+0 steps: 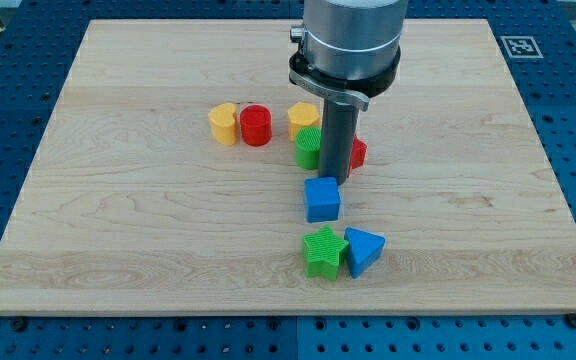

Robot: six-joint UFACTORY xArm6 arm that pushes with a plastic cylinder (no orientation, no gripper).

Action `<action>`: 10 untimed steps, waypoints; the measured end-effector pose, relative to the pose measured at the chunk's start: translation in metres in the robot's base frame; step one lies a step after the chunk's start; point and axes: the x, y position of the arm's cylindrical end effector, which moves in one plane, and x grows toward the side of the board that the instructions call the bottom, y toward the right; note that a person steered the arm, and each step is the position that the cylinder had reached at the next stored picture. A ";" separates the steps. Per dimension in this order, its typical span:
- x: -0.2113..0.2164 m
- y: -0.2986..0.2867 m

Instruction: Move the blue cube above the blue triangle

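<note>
The blue cube (322,199) sits on the wooden board near the middle. The blue triangle (364,249) lies below and to the right of it, touching a green star (323,251). My tip (332,180) is at the cube's top edge, slightly right of its centre, touching or nearly touching it. The rod comes down from the grey arm (352,40) at the view's top.
A green block (308,147) and a red block (357,153) flank the rod, partly hidden by it. A yellow block (302,118) sits above the green one. A yellow heart-like block (224,124) and a red cylinder (256,125) stand to the left.
</note>
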 end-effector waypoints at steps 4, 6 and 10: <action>0.017 0.005; 0.016 0.011; 0.034 0.022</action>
